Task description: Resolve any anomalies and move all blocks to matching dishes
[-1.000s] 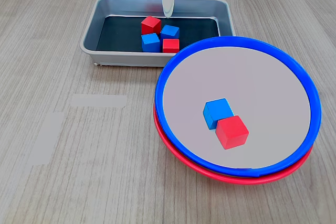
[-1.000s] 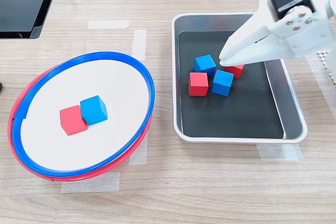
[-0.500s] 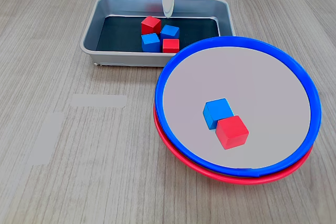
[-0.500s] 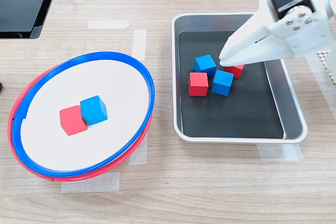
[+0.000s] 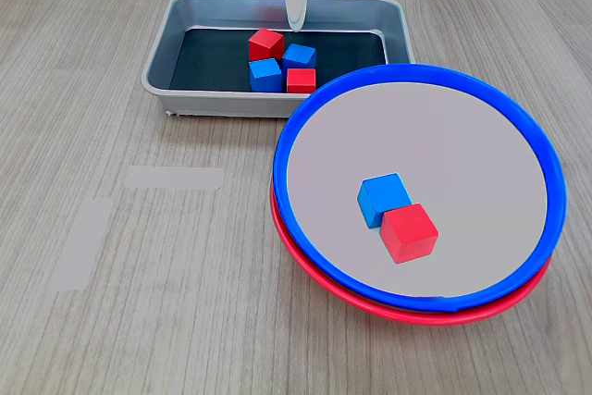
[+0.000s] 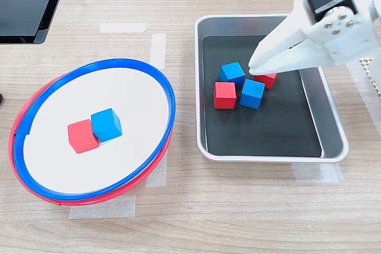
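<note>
First exterior view: a rectangular grey metal tray with a black bottom (image 5: 159, 67) sits at the back of a pale wooden table (image 5: 139, 302). In it lie four small cubes: a red cube (image 5: 265, 43), a blue cube (image 5: 300, 55), another blue cube (image 5: 265, 74) and a second red cube (image 5: 301, 80). The white gripper (image 5: 296, 18) hangs above them, its tips drawn together on nothing. In front, the blue-rimmed round plate (image 5: 305, 117) rests stacked on the red-rimmed round plate (image 5: 370, 307). This stacking is likely the anomaly. A blue cube (image 5: 381, 199) touches a red cube (image 5: 408, 232) on the top plate.

Second exterior view: the gripper (image 6: 255, 67) hovers over the tray (image 6: 268, 154), tip above the partly hidden red cube (image 6: 268, 80). Nothing has moved over the last second; the arm is paused, and sorting has not begun.
</note>
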Action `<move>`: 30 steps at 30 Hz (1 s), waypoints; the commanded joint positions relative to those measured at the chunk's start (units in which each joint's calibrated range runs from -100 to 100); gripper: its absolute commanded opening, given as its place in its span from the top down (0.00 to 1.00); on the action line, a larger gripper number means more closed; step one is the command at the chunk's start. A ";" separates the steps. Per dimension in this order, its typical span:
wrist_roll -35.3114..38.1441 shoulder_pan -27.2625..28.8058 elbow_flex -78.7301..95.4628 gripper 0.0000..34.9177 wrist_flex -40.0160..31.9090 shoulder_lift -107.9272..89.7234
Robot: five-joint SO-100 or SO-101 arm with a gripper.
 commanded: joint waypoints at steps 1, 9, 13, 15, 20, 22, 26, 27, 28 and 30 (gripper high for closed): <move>-0.10 0.35 0.09 0.99 -0.38 -0.26; 0.73 -1.25 0.09 0.99 -0.38 -0.26; 9.96 -1.34 -2.55 0.97 0.12 2.82; 15.48 -0.87 -8.74 0.91 1.93 9.98; 20.81 -1.34 -32.77 0.75 5.65 35.91; 20.46 -3.13 -44.61 0.73 7.79 46.06; 20.22 -6.52 -60.36 0.72 8.95 60.55; 20.22 -7.27 -64.00 0.72 8.95 63.97; 20.17 -7.84 -67.73 0.70 8.95 67.38; 20.37 -8.87 -73.83 0.64 9.20 73.26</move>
